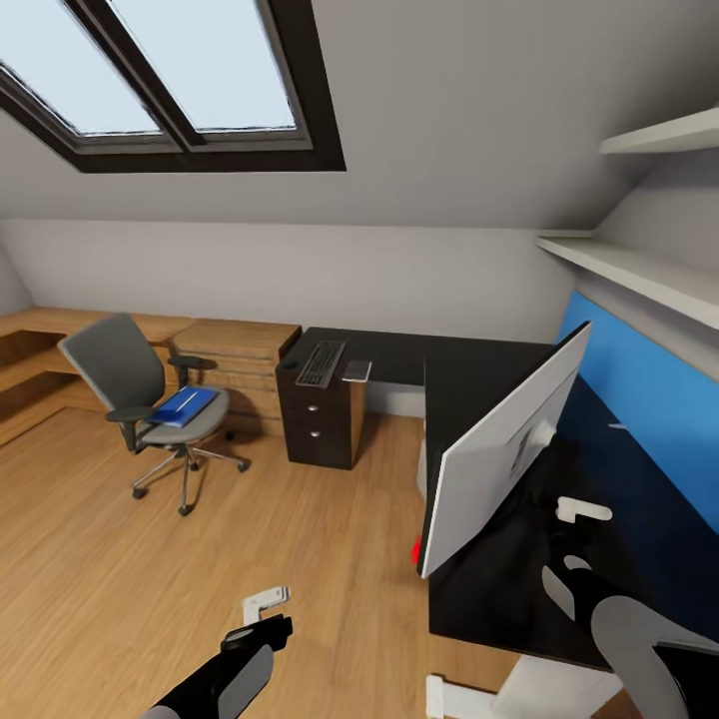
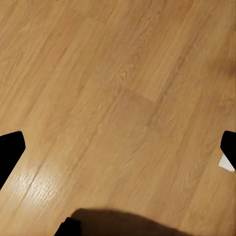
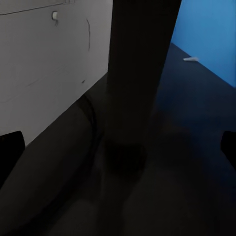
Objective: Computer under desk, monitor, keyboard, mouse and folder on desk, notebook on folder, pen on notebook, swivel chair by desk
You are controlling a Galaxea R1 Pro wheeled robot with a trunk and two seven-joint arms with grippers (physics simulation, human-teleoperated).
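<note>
Monitor point(image 1: 499, 454) and keyboard point(image 1: 321, 362) are on the desk point(image 1: 469, 374). Folder point(image 1: 184, 405) remains on the chair point(image 1: 140, 389), far left. Both grippers, left point(image 2: 118, 147) and right point(image 3: 118, 147), are spread and empty.

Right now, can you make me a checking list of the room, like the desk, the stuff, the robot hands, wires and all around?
Surface: black L-shaped desk over drawers, on wood floor.
Job's things: monitor on desk, back toward camera, tilted; keyboard on desk's far end; notebook beside it; pen, small and white, near blue panel; folder on swivel chair, away from desk.
Clutter: nothing seen.
Grippers: left tool open over floor; right tool open behind the monitor's stand.
Cables: nothing seen.
Surroundings: skylight, shelves, oak unit.
</note>
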